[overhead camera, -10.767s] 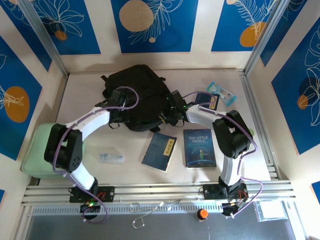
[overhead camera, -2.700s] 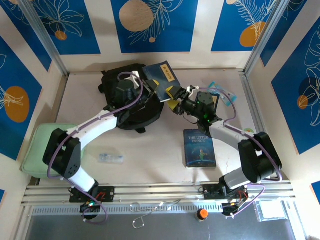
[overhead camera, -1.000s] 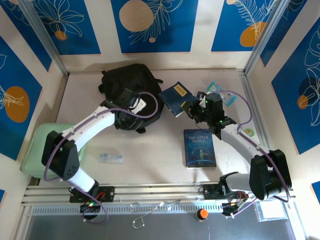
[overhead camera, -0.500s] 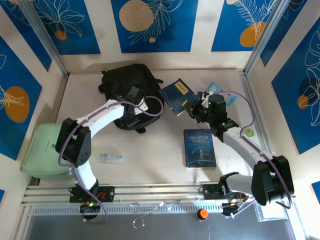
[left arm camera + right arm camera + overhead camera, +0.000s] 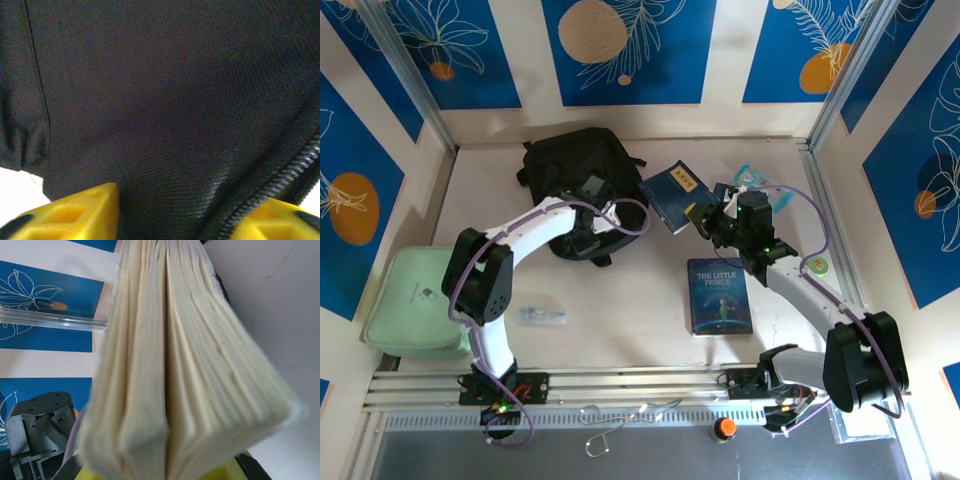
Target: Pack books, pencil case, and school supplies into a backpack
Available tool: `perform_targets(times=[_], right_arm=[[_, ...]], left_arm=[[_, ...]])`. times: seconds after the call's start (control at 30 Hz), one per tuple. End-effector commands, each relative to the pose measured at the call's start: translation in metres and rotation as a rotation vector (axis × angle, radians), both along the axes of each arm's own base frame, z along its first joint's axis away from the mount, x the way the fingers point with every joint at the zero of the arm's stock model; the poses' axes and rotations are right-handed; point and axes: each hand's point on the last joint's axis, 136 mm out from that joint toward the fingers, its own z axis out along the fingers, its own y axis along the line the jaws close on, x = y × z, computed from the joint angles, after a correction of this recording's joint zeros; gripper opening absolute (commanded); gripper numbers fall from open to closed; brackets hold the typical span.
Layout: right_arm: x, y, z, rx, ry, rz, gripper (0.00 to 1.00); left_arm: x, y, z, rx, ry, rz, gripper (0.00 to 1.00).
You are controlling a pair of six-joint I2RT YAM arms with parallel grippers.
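Observation:
The black backpack (image 5: 575, 175) lies at the back of the table. My left gripper (image 5: 588, 243) presses on its near edge. In the left wrist view the yellow fingers (image 5: 75, 215) stand wide apart, open, with black backpack (image 5: 165, 100) fabric bulging between them and a zipper (image 5: 292, 172) to the right. My right gripper (image 5: 700, 213) is shut on a navy book with a yellow label (image 5: 672, 190), held tilted above the table right of the backpack. Its page edges (image 5: 175, 365) face the right wrist camera. "The Little Prince" (image 5: 720, 295) lies flat near the front.
A mint green zip case (image 5: 415, 300) rests at the left edge. A small clear plastic item (image 5: 542, 316) lies in front of the left arm. A pale blue packet (image 5: 760, 185) sits at the back right, and a green sticker (image 5: 817, 265) is on the right.
The left arm's elbow has swung rightward while its gripper slid slightly nearer along the backpack's near edge. The right gripper and its book have barely moved.

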Motion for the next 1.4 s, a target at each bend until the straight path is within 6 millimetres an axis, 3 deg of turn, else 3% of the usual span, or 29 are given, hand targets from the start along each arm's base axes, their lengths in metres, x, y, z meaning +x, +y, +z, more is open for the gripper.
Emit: perform_targets(times=[0.0,0.23,0.4,0.57,0.87,1.0,1.17,1.37], right_arm=[[-0.001,-0.002,0.018,0.027,-0.058,-0.001,0.10],[-0.005,-0.013,0.018,-0.003,-0.065,-0.029,0.10],[-0.014,-0.023,0.015,-0.036,-0.061,-0.046,0.10],[-0.029,-0.023,-0.001,-0.077,-0.007,-0.042,0.10],[-0.048,0.039,-0.029,-0.089,0.130,0.093,0.09],[-0.049,0.061,-0.039,-0.054,0.202,0.091,0.09],[-0.031,0.076,-0.033,-0.003,0.223,0.066,0.09],[0.016,0.090,-0.015,0.115,0.201,0.046,0.09]], left_arm=[[0.007,-0.007,0.019,-0.043,-0.073,-0.010,0.38],[0.017,-0.019,0.075,-0.224,-0.269,0.017,0.13],[0.021,-0.022,0.118,-0.377,-0.437,0.069,0.08],[0.024,-0.030,0.152,-0.540,-0.558,0.100,0.02],[0.018,-0.051,0.196,-0.773,-0.687,0.030,0.00],[0.020,-0.058,0.203,-0.815,-0.691,0.019,0.00],[0.022,-0.063,0.208,-0.850,-0.696,0.022,0.00],[0.017,-0.067,0.217,-0.903,-0.698,0.022,0.00]])
